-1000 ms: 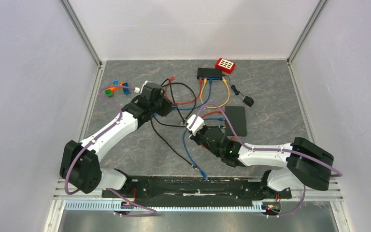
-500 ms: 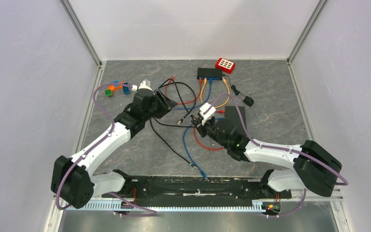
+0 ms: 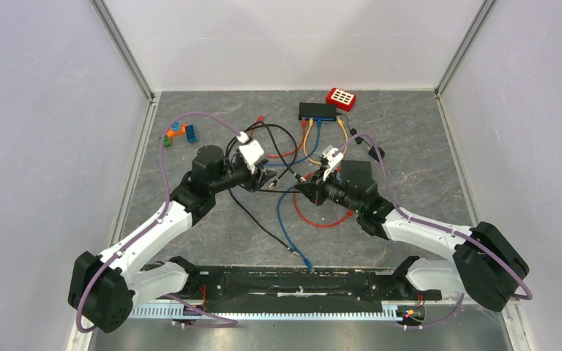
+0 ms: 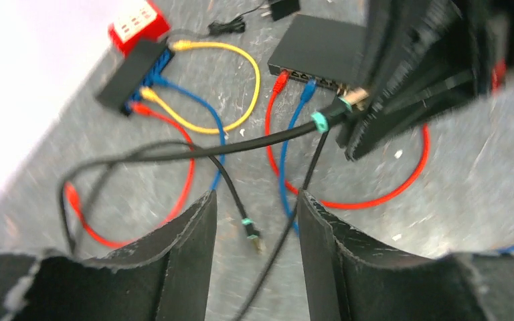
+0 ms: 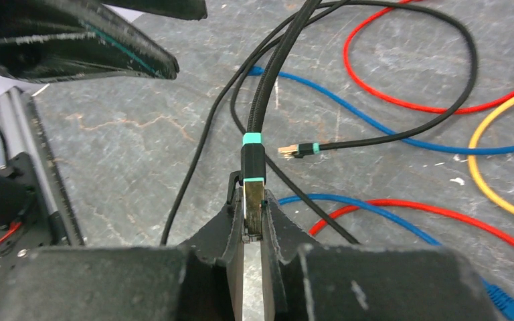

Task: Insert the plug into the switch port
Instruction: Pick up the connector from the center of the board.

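Plug (image 5: 253, 164): metal tip, black boot, teal band; braided cable (image 5: 268, 72) leaving toward twelve o'clock.
Right gripper (image 5: 253, 208): pinching the metal tip.
Left gripper (image 4: 258, 208): jaws spread.

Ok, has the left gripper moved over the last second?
Yes. The left gripper has risen a little and turned, close to the right gripper, which grips the plug.
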